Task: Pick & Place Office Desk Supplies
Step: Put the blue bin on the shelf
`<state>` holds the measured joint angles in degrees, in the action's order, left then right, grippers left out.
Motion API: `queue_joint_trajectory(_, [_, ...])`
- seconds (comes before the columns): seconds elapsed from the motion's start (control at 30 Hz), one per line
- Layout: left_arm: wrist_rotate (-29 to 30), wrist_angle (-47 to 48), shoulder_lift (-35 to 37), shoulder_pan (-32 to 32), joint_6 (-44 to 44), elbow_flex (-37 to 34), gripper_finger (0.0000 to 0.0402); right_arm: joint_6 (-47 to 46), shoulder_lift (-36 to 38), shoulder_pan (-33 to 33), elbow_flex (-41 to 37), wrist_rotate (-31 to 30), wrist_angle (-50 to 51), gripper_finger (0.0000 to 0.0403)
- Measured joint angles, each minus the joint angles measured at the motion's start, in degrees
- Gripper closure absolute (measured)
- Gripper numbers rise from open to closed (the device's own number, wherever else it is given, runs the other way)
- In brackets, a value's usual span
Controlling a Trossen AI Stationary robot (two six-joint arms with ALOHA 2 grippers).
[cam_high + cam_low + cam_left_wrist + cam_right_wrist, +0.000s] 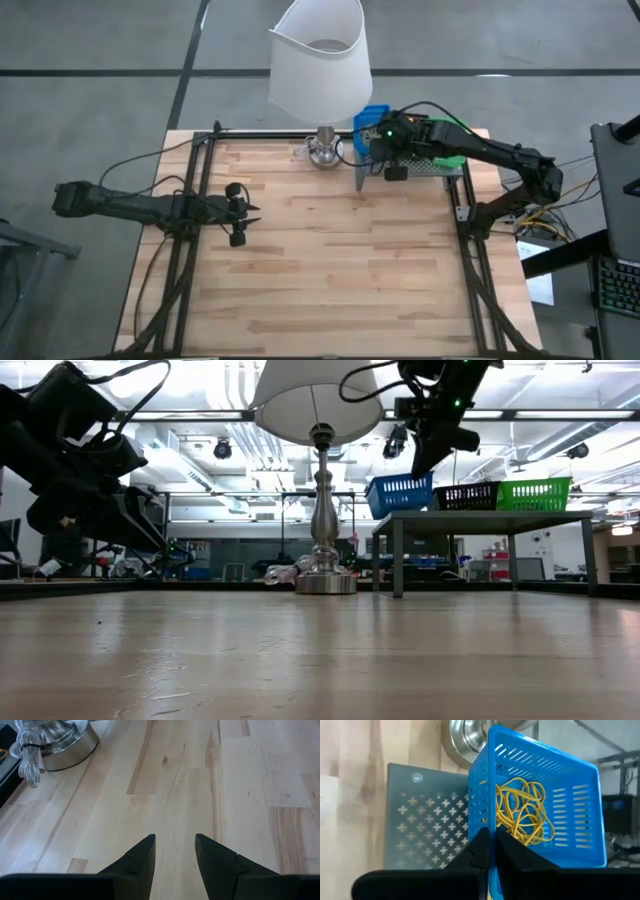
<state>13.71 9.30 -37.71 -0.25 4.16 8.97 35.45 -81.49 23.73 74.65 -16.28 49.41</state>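
right hand [492,851] pinched closed on the rim of the blue tray [580,810] at the left end of the grey shelf [425,820] — yellow rubber bands [522,817] inside, partly hidden. left hand [175,855] half-open over bare bench [240,780].

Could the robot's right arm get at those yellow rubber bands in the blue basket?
Probably yes: the right gripper is shut on the rim of the open-topped blue basket, nothing covering the rubber bands; it must open first.
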Motion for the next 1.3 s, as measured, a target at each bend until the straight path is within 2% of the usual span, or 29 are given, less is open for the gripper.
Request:
queue_joint_trajectory(0.13, [0.0, 0.0, 0.0, 0.0, 0.0, 0.0, 0.0258, 3.1, 0.0, 2.6, 0.0, 3.5, -2.0, 0.039])
queue_joint_trajectory(0.37, [0.0, 0.0, 0.0, 0.0, 0.0, 0.0, 0.0258, 0.9, 0.0, 6.5, -0.5, 10.4, -2.0, 0.039])
queue_joint_trajectory(1.13, [0.0, 0.0, 0.0, 0.0, 0.0, 0.0, 0.0258, -2.5, 0.3, 6.7, -3.8, 10.8, -1.9, 0.039])
queue_joint_trajectory(1.3, [0.0, 0.0, 0.0, 0.0, 0.0, 0.0, 0.0258, -3.7, 1.1, 6.7, -3.8, 12.1, -1.7, 0.0374])
